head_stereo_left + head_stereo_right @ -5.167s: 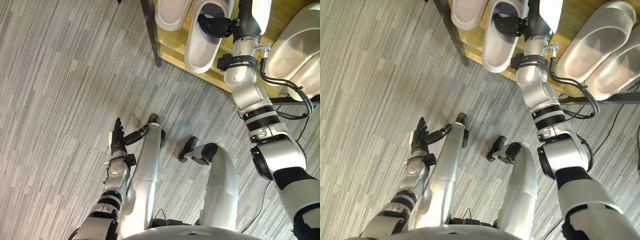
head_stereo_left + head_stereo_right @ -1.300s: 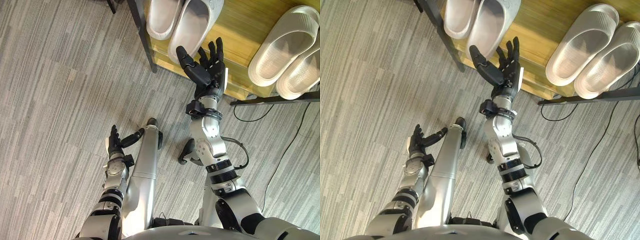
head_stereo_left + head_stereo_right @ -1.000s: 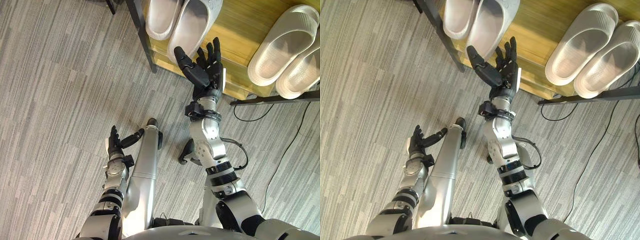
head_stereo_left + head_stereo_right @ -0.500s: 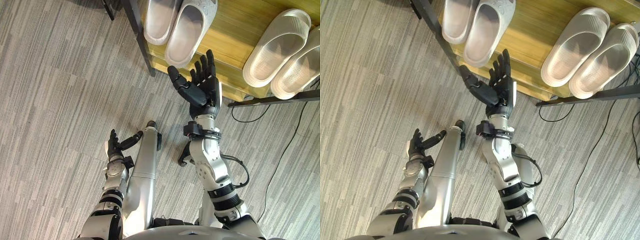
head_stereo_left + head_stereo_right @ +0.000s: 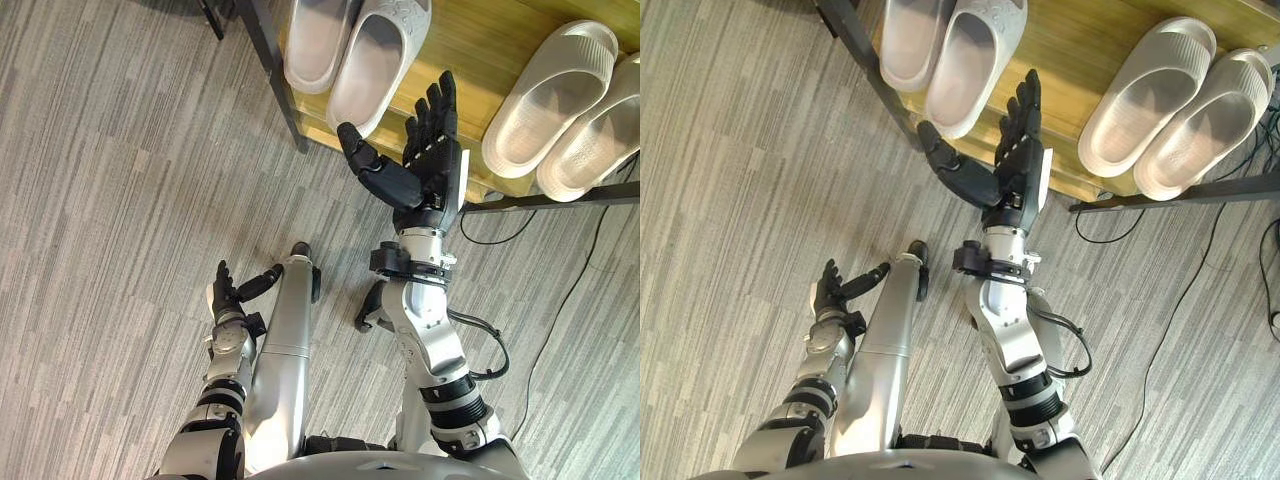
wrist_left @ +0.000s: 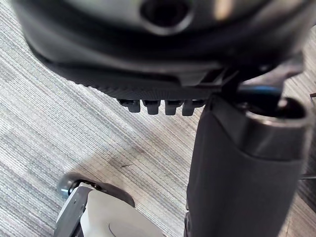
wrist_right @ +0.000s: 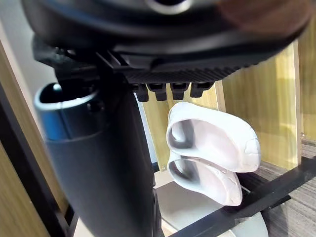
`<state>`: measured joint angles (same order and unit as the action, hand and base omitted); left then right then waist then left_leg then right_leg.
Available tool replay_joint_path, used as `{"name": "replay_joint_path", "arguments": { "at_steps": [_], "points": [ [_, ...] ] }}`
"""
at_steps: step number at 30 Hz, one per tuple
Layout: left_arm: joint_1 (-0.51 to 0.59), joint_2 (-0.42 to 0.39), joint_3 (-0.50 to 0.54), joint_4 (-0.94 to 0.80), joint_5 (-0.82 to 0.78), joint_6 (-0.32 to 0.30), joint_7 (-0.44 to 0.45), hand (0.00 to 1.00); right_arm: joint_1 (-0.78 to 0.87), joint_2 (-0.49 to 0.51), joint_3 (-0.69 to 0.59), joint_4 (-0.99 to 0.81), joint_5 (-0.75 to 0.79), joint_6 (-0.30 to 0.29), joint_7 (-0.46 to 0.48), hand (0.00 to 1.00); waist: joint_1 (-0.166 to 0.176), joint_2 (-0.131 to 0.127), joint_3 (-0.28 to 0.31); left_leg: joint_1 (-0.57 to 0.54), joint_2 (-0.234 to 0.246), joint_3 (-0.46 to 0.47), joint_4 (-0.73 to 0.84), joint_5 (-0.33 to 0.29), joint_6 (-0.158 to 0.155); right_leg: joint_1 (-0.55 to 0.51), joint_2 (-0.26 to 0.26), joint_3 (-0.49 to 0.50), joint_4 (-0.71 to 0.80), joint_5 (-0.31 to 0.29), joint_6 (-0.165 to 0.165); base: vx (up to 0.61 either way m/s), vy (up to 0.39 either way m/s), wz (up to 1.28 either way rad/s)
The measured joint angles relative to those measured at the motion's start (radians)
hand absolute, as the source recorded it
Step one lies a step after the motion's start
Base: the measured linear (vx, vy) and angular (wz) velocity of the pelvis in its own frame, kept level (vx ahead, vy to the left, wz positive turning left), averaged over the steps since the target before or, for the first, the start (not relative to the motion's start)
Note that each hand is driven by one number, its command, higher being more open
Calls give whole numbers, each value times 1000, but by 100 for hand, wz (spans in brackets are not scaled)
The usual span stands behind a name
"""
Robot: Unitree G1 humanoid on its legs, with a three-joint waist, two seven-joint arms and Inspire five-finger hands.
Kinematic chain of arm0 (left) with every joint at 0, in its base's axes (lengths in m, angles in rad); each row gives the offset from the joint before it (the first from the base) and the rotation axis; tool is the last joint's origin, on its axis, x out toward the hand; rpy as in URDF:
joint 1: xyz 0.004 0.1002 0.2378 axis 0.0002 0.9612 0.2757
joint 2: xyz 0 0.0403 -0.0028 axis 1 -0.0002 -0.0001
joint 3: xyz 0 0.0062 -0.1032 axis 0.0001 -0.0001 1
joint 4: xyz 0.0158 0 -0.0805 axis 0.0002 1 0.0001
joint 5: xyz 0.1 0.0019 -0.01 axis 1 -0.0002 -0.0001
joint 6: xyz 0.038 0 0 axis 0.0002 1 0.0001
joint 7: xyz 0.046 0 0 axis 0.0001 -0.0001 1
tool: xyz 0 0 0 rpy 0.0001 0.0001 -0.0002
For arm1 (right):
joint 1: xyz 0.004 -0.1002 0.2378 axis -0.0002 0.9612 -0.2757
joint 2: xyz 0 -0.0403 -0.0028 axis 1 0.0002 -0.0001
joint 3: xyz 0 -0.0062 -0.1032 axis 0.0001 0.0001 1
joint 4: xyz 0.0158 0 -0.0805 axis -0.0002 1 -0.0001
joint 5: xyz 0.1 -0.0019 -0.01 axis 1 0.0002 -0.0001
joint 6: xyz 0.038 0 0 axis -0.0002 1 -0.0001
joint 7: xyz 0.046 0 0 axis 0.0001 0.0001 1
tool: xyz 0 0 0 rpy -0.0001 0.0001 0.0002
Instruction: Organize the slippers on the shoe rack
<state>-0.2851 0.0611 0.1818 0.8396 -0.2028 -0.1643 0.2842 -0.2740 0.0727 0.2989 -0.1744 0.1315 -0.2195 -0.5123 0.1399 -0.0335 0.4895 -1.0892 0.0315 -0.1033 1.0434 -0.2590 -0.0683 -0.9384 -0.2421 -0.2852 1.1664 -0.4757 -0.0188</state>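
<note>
Withdrawn from the slippers (image 5: 368, 60), the right robot hand (image 5: 428, 178) hovers empty, fingers spread.
Both pairs lie on the shoe rack (image 5: 468, 45), so nothing needs holding; the left robot hand (image 5: 224, 293) hangs low, fingers loose.

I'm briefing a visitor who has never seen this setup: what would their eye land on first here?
The right hand, open with fingers spread, is held up in front of the wooden shoe rack, mid-scene. On the rack sit the left pair of slippers, just beyond the thumb, and the right pair of slippers at the far right, all pale. The left hand hangs open low over the grey striped floor.
</note>
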Motion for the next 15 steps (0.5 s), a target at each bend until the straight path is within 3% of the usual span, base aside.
{"name": "replay_joint_path", "arguments": {
  "at_steps": [15],
  "points": [
    [0, 10, 0, 1, 0, 0, 2, 100, -96, 14, -138, 76, -28, 21, -63, 100, -3, -10, 5, -3, -2, -1, 0, -1, 1, -2, -1, 0, 2, -2, 4, -22, 27, 0]
  ]
}}
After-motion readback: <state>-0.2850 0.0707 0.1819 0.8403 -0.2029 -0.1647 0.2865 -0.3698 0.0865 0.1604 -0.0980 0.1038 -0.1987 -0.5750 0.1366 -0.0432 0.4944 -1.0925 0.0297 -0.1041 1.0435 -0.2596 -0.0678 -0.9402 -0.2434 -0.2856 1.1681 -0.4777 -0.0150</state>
